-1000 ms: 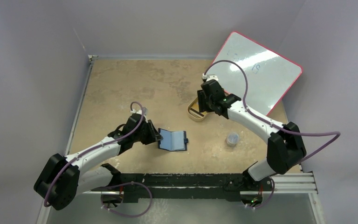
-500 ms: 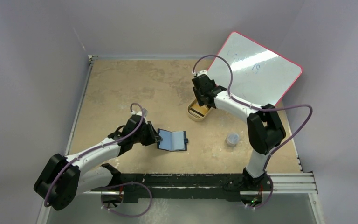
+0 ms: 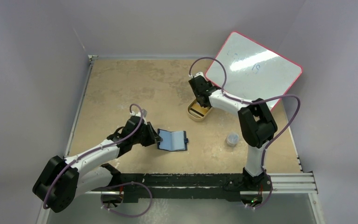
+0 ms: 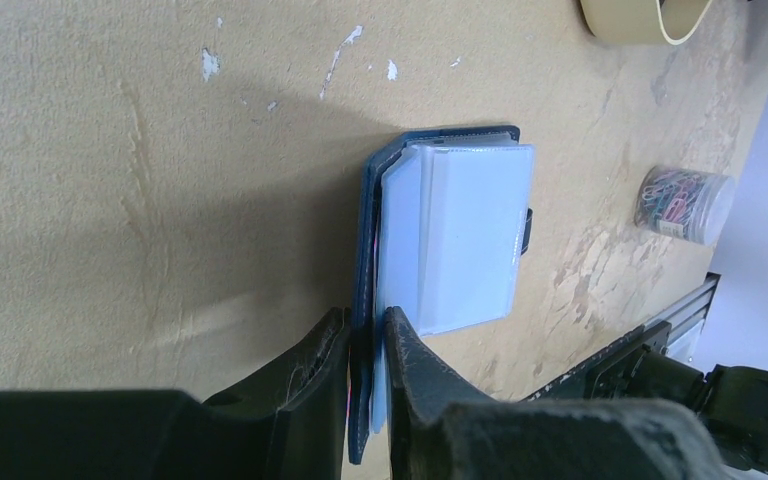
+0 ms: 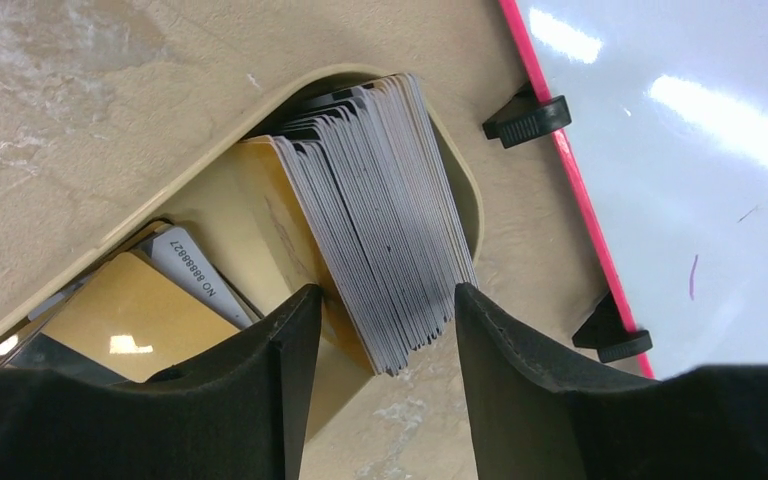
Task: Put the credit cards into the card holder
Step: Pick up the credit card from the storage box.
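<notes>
The navy card holder (image 3: 172, 140) lies open on the table, its pale inner sleeves (image 4: 465, 235) facing up. My left gripper (image 3: 156, 138) is shut on its near left edge (image 4: 365, 325), both fingers pressed against the navy cover. My right gripper (image 3: 201, 99) hangs over the tan oval tray (image 3: 196, 113). Its jaws stand open (image 5: 385, 295) on either side of a thick stack of silver-grey credit cards (image 5: 380, 210) leaning on edge in the tray, with a gap at the right finger. A gold card (image 5: 130, 310) and a grey numbered card (image 5: 195, 275) lie flat in the tray.
A red-framed whiteboard (image 3: 254, 65) leans at the back right, just beyond the tray, with black clips (image 5: 527, 120) on its edge. A small clear jar of paper clips (image 3: 232, 139) stands right of the card holder. The black rail runs along the near table edge.
The right arm has come down and its gripper has moved slightly back over the tray's far end. Its jaws have narrowed a little. The left gripper and card holder have stayed put.
</notes>
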Robot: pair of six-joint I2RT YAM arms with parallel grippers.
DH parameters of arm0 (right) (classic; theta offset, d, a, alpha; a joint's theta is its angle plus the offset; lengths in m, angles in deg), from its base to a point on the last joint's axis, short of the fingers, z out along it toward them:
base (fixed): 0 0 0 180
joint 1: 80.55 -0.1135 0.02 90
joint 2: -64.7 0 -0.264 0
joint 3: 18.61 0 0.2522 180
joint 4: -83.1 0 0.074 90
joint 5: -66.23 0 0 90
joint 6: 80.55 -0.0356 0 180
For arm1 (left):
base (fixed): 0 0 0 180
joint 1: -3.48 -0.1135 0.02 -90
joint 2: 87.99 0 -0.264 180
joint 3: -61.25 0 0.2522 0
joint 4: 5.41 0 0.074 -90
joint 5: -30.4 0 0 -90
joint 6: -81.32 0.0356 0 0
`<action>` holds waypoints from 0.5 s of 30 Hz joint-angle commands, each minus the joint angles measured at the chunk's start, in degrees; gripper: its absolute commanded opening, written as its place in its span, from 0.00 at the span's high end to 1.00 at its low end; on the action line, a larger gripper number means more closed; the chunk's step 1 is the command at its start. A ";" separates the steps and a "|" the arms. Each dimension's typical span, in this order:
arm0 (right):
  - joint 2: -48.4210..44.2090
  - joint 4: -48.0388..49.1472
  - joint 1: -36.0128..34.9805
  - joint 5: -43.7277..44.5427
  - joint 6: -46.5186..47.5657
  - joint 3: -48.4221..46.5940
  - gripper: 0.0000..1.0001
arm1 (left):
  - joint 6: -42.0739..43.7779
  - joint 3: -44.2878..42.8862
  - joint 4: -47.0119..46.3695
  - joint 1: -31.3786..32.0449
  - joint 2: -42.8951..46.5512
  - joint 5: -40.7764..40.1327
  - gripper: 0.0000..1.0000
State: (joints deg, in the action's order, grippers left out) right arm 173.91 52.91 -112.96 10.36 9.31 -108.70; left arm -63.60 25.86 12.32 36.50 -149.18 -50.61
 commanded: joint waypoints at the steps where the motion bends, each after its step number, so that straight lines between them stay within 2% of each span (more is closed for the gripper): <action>1: -0.40 -0.47 0.32 4.71 0.31 -3.44 0.48 | -0.44 0.25 -2.53 -0.25 1.16 0.59 0.83; 15: -1.44 -0.41 0.32 3.04 0.50 -3.00 0.66 | -0.63 0.35 -3.30 -0.28 0.63 0.84 0.83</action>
State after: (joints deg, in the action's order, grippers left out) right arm 174.26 51.90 -113.15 11.22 9.49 -110.37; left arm -63.64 25.86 11.82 36.50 -149.14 -50.37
